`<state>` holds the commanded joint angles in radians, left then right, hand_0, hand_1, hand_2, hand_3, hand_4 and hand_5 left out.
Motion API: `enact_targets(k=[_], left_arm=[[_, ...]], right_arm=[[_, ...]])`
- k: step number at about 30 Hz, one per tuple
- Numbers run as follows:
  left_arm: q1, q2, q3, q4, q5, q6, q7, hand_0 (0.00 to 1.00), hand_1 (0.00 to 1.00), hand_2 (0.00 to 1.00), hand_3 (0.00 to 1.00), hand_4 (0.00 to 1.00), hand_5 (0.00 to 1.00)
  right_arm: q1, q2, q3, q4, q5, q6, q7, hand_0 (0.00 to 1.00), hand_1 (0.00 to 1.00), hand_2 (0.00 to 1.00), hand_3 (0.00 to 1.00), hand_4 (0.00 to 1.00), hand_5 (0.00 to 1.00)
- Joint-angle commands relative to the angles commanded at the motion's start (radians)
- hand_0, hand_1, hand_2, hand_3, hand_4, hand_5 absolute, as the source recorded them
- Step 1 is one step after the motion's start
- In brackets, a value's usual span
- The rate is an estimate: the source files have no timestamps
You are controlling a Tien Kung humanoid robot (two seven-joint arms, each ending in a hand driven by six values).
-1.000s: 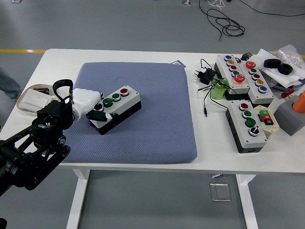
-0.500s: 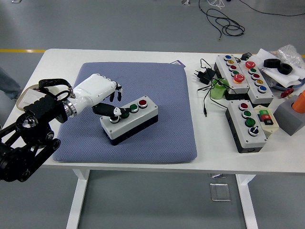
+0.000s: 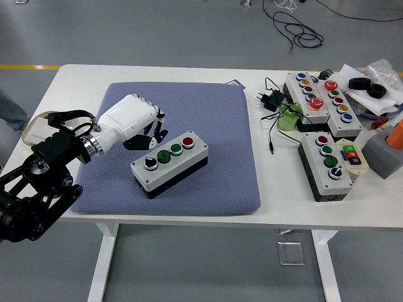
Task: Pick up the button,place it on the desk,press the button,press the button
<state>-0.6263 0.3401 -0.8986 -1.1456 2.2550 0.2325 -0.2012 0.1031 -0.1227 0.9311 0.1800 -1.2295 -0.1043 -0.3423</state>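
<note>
A white button box (image 3: 170, 163) with a black base lies on the blue-grey pad (image 3: 214, 119), near its front. It carries a black knob, two green buttons and a red button in a row. My left hand (image 3: 146, 131), white with black fingertips, hovers just behind and left of the box, apart from it. Its fingers (image 3: 155, 119) are relaxed and hold nothing. The right arm is out of the picture.
Several other button boxes (image 3: 318, 94) (image 3: 327, 165) stand on the white table (image 3: 271, 207) at the right, among black cables (image 3: 272, 100), a green object (image 3: 288, 119) and an orange item (image 3: 395, 135). A flat white pouch (image 3: 39, 130) lies at the left edge.
My left hand carried the button box rightward across the pad, set it down and let go. The hand now sits slightly back and up from the box.
</note>
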Motion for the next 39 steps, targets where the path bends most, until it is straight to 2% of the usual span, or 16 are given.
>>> enact_targets(k=[1, 2, 4, 7, 8, 11, 13, 14, 19, 22, 29, 37, 38, 39], left_arm=[[0.001, 0.000, -0.002, -0.004, -0.004, 0.000, 0.005, 0.359, 0.292, 0.287, 0.327, 0.451, 0.002], [0.007, 0.003, -0.007, -0.027, -0.037, -0.032, 0.037, 0.442, 0.613, 0.687, 0.884, 0.998, 0.647], [0.014, 0.007, -0.009, -0.062, -0.098, -0.098, 0.095, 0.442, 0.613, 0.687, 0.884, 0.998, 0.647], [0.020, 0.012, 0.004, -0.127, -0.156, -0.222, 0.205, 0.442, 0.613, 0.687, 0.884, 0.998, 0.647], [0.021, 0.011, 0.015, -0.146, -0.171, -0.267, 0.237, 0.885, 0.936, 0.998, 0.998, 0.998, 0.926], [0.021, 0.006, 0.048, -0.194, -0.201, -0.392, 0.349, 0.885, 0.936, 0.998, 0.998, 0.998, 0.926], [0.020, 0.001, 0.067, -0.211, -0.217, -0.441, 0.401, 0.885, 0.936, 0.998, 0.998, 0.998, 0.926], [0.019, -0.003, 0.075, -0.217, -0.227, -0.448, 0.428, 0.936, 0.990, 0.998, 0.998, 0.998, 0.950], [0.016, -0.019, 0.079, -0.218, -0.240, -0.430, 0.502, 0.936, 0.990, 0.998, 0.998, 0.998, 0.950], [0.016, -0.021, 0.080, -0.220, -0.245, -0.431, 0.518, 0.943, 0.990, 0.998, 0.998, 0.998, 0.952], [0.018, -0.032, 0.111, -0.226, -0.264, -0.484, 0.585, 0.951, 0.987, 0.998, 0.998, 0.998, 0.952], [0.017, -0.043, 0.150, -0.216, -0.265, -0.500, 0.683, 0.956, 0.992, 0.998, 0.998, 0.998, 0.945], [0.016, -0.044, 0.153, -0.212, -0.263, -0.502, 0.692, 0.853, 0.952, 0.998, 0.998, 0.998, 0.722], [0.015, -0.045, 0.155, -0.210, -0.257, -0.509, 0.696, 0.853, 0.952, 0.998, 0.998, 0.998, 0.722]], right_arm=[[0.000, 0.000, 0.000, 0.000, 0.000, 0.000, 0.000, 0.640, 0.473, 0.616, 0.562, 0.303, 0.222], [0.000, 0.000, 0.000, 0.000, 0.000, 0.000, 0.001, 0.640, 0.473, 0.616, 0.562, 0.303, 0.223], [-0.001, 0.000, 0.001, 0.000, 0.001, 0.000, 0.001, 0.640, 0.473, 0.616, 0.562, 0.303, 0.223], [0.000, -0.001, 0.001, 0.000, 0.001, 0.000, 0.000, 0.640, 0.473, 0.616, 0.562, 0.303, 0.223], [0.000, -0.001, 0.001, 0.000, 0.000, 0.000, 0.000, 0.641, 0.472, 0.616, 0.562, 0.302, 0.222], [0.000, 0.000, 0.003, 0.000, -0.003, 0.001, -0.001, 0.641, 0.472, 0.616, 0.562, 0.302, 0.222], [0.000, 0.000, 0.003, 0.000, -0.003, 0.001, -0.001, 0.641, 0.472, 0.616, 0.562, 0.302, 0.222], [-0.001, 0.000, 0.003, 0.000, -0.003, 0.001, -0.001, 0.642, 0.472, 0.616, 0.562, 0.302, 0.223], [-0.002, -0.001, 0.003, 0.000, -0.002, 0.000, 0.000, 0.642, 0.472, 0.616, 0.562, 0.302, 0.223], [-0.003, -0.001, 0.003, 0.000, 0.000, -0.001, 0.000, 0.641, 0.472, 0.616, 0.562, 0.301, 0.224], [-0.005, -0.002, 0.004, 0.000, -0.004, 0.001, -0.002, 0.642, 0.472, 0.616, 0.562, 0.301, 0.223], [-0.008, -0.002, 0.006, 0.000, -0.008, 0.002, -0.002, 0.642, 0.472, 0.616, 0.562, 0.301, 0.223], [-0.008, -0.002, 0.005, 0.000, -0.008, 0.002, -0.002, 0.642, 0.472, 0.616, 0.562, 0.301, 0.223], [-0.007, -0.002, 0.004, 0.000, -0.007, 0.002, -0.002, 0.642, 0.472, 0.616, 0.562, 0.301, 0.223]])
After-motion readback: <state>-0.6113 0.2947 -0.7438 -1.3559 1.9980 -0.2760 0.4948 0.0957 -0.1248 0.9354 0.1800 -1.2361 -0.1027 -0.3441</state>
